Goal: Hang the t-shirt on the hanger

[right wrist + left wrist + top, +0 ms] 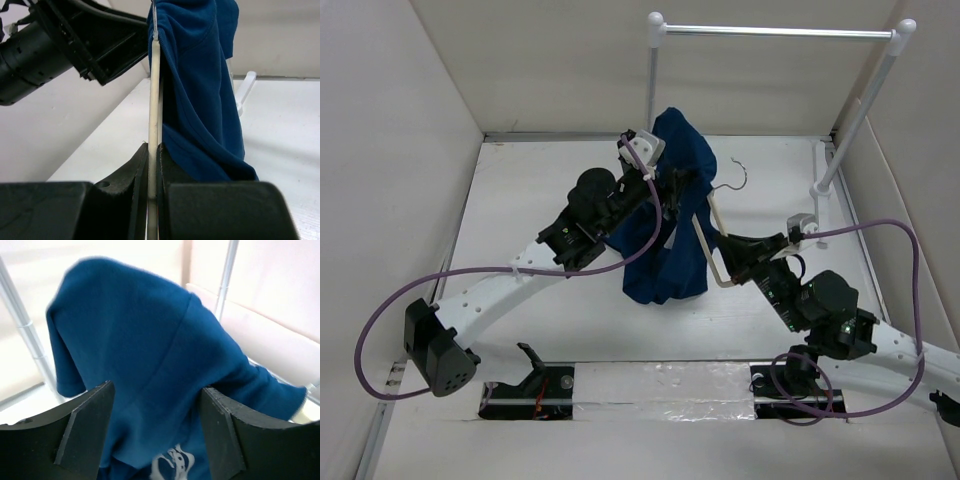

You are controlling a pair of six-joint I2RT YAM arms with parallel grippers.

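The dark blue t-shirt [665, 215] hangs draped over the pale wooden hanger [704, 237], whose wire hook [735, 176] sticks out to the right. My right gripper [730, 256] is shut on the hanger's thin bar [154, 100], held edge-on between its jaws [153, 152], with the t-shirt [200, 90] falling on the right side of it. My left gripper [673, 193] is up against the cloth, its fingers [85, 430] spread wide. The t-shirt [150, 340] with its white graphic [172, 465] fills the gap beyond them, unpinched.
A tall white rack with a silver bar [775, 32] stands at the back right, its foot [817, 190] on the table. Its posts [227, 270] show behind the cloth. White walls enclose the table. The left arm [60, 45] is close beside the hanger.
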